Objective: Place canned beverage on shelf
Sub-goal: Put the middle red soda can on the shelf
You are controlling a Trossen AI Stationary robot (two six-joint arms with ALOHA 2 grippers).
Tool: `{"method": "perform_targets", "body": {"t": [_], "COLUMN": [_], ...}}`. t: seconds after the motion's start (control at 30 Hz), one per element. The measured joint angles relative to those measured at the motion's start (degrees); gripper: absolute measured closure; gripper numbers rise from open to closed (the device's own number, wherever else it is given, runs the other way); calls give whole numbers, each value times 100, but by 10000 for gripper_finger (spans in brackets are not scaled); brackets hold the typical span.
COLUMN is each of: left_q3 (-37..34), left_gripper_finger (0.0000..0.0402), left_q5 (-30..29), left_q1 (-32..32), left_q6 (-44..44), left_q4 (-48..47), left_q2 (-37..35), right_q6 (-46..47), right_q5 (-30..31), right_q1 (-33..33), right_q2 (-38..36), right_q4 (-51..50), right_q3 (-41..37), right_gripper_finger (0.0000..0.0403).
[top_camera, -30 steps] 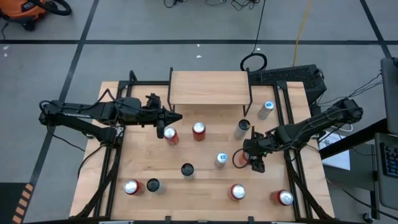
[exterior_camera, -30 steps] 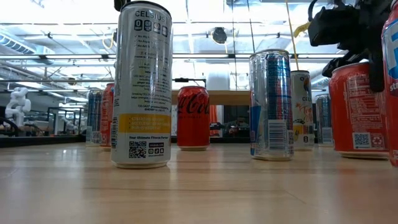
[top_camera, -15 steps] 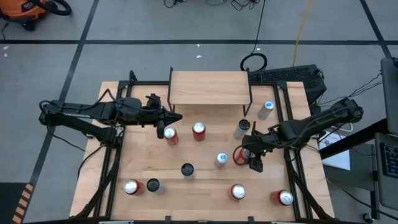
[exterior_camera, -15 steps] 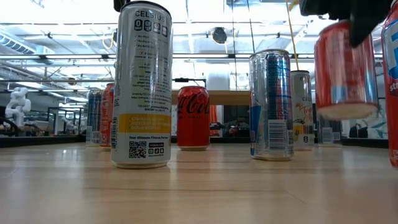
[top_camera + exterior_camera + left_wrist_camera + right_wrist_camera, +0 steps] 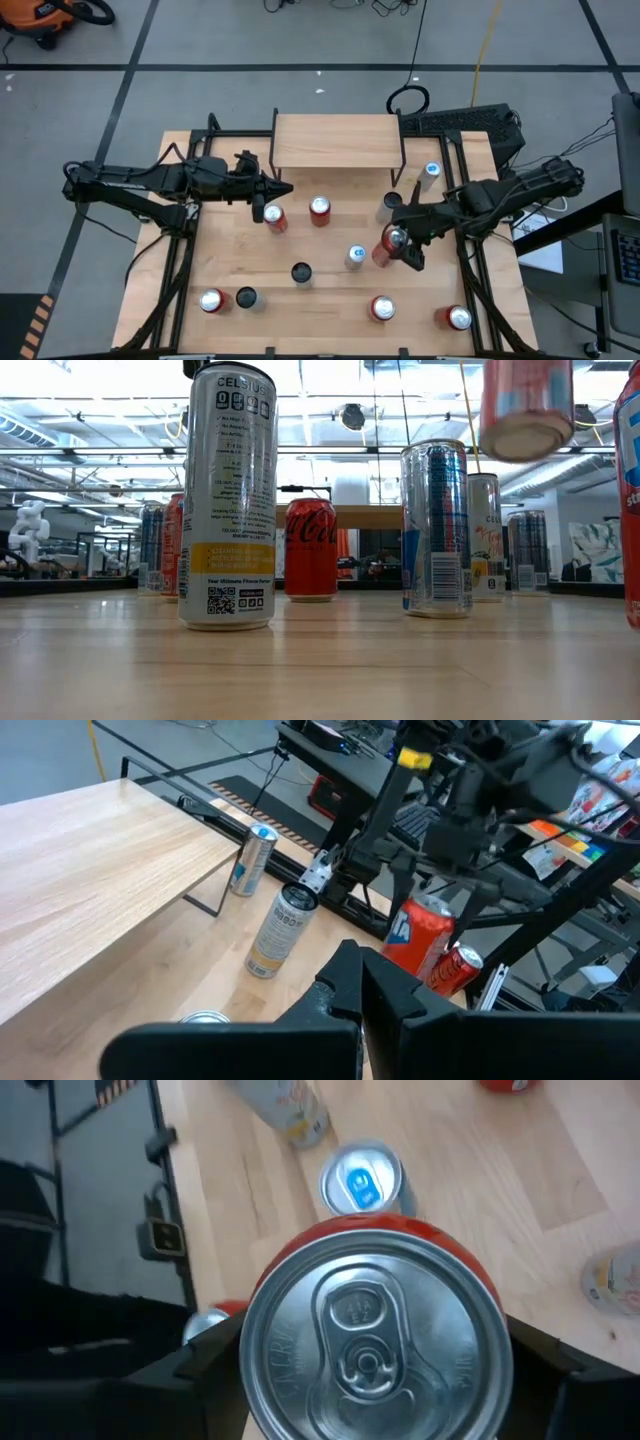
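Note:
My right gripper (image 5: 398, 245) is shut on a red can (image 5: 390, 244), held above the right part of the table, in front of the shelf's right end. The can shows high up in the low view (image 5: 527, 405), its bottom well above the tabletop, and in the left wrist view (image 5: 424, 934). The shelf (image 5: 337, 140), a light wooden top on thin black legs, stands at the table's far middle. My left gripper (image 5: 285, 188) is shut and empty beside the shelf's front left leg. My right gripper pinches the red can's side wall (image 5: 300, 1250) between its two fingers (image 5: 205, 1365), one on each side, below the can's top rim. The arm comes from the table's right, slanting down. The can is lifted clear of the table, top up and slightly tilted.
Several cans stand on the table: two red ones (image 5: 273, 217) (image 5: 320, 208) in front of the shelf, a blue-topped one (image 5: 357, 256), a tall white one (image 5: 388, 207), a dark-topped one (image 5: 301, 272), and others along the near edge (image 5: 382, 307).
My right gripper has risen with the red can and drifted a little toward the table's far edge. The can, which stood on the table a second ago, is now lifted well clear of it.

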Motion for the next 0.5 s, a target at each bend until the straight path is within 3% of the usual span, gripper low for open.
{"method": "perform_targets", "body": {"t": [0.3, 0.5], "left_q3": [-4, -7], "left_gripper_finger": [396, 337], "left_q5": [175, 101], "left_q1": [-2, -2], "left_q6": [1, 295], "left_q4": [-130, -171], "left_q2": [57, 112], "right_q6": [521, 575], "right_q5": [-28, 16], "right_q1": [-2, -5], "right_q2": [-1, 20], "right_q4": [271, 955], "right_q3": [576, 633], "right_gripper_finger": [128, 128]}}
